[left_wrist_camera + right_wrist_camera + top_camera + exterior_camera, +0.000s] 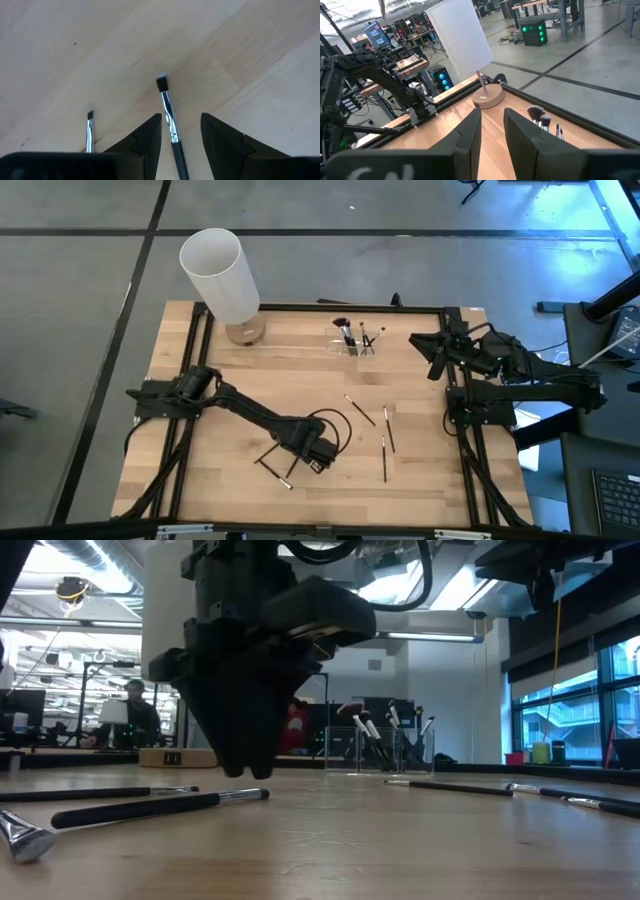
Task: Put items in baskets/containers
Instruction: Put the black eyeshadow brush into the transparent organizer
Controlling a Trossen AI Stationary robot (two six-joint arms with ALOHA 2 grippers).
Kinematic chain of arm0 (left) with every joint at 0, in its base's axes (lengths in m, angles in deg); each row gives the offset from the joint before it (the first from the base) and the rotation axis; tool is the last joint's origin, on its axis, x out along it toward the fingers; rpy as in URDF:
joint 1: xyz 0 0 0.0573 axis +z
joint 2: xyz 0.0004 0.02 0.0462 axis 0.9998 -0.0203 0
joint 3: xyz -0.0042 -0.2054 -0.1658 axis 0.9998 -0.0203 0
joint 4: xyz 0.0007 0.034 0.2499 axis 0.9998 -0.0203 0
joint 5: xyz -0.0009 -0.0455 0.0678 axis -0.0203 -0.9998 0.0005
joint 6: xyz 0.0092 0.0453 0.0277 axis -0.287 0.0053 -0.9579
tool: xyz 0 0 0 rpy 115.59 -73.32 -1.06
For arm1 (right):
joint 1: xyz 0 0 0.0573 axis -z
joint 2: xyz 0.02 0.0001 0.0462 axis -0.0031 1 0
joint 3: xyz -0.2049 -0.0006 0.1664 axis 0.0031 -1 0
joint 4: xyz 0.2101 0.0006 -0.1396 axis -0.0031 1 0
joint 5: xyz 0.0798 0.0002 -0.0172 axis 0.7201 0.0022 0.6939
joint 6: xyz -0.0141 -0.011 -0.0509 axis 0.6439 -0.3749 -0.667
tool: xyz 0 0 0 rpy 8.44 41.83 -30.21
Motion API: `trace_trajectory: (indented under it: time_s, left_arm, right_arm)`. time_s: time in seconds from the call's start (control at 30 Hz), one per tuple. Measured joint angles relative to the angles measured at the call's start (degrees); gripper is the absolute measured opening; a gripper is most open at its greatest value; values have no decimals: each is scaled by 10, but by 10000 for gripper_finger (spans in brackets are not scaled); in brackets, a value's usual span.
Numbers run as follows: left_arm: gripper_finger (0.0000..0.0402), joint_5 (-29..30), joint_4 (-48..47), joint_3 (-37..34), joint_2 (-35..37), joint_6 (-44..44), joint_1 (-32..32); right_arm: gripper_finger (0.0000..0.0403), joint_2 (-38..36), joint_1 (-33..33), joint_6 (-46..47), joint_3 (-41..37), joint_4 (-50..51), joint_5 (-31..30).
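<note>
The left claw hangs low over the near-centre of the wooden tabletop, its two dark fingers parted on either side of a black-handled makeup brush with a silver ferrule, the brush lying flat between them and not gripped. A second brush lies just beside it on the wood. From table height, three brushes rest near the lowered claw, the closest showing a flat silver head. Three more brushes lie scattered right of centre, apart from one another. Toward the far edge stands the clear organizer, several brushes already upright in it, one with a fanned brownish head. Left of it rises a white-shaded lamp on a round wooden base. The right claw waits at the far right corner, fingers slightly apart and empty. A person sits at a desk in the room beyond.
</note>
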Motion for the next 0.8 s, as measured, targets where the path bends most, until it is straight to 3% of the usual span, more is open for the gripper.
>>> trace_trajectory:
  time_s: [0.8]
  left_arm:
    - [125,-1,-2,-2,-21,0,0]
  right_arm:
    - [84,0,0,0,0,0,0]
